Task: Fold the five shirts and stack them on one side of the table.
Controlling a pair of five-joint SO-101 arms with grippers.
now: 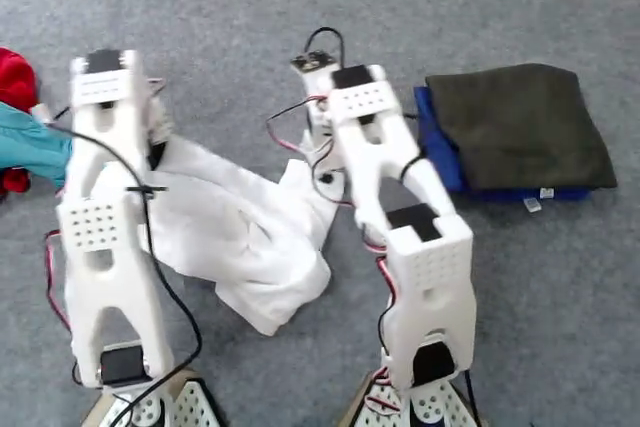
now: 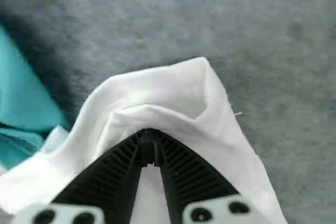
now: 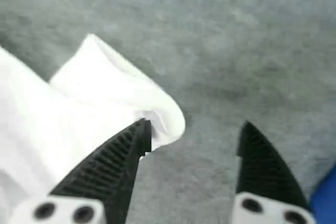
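Two of five done, by the look of it. Over on the right side of the grey felt-covered table point(image 1: 560, 287), spotting a dark olive folded shirt point(image 1: 520, 122) lying on top of a blue folded shirt point(image 1: 438, 152), a tidy little stack.

On to number three now: a crumpled white cotton shirt point(image 1: 250, 237), sprawled in the middle between the two arms and nowhere near folded. Pinching a raised edge of it with the left gripper point(image 2: 149, 150), fingers pressed together on the cloth. Hanging the right gripper point(image 3: 195, 127) just beside another bunched corner of the same shirt, jaws spread wide, gripping nothing, one fingertip right at the cloth's edge.

Yet to be done, judging from the left edge of the table: a loose teal shirt point(image 1: 30, 147) and a rumpled red shirt point(image 1: 15, 77), heaped together, unfolded, touched by neither claw.

So: flatten and fold the white, carry it across to the stack, then two more rounds. Less than halfway, probably.
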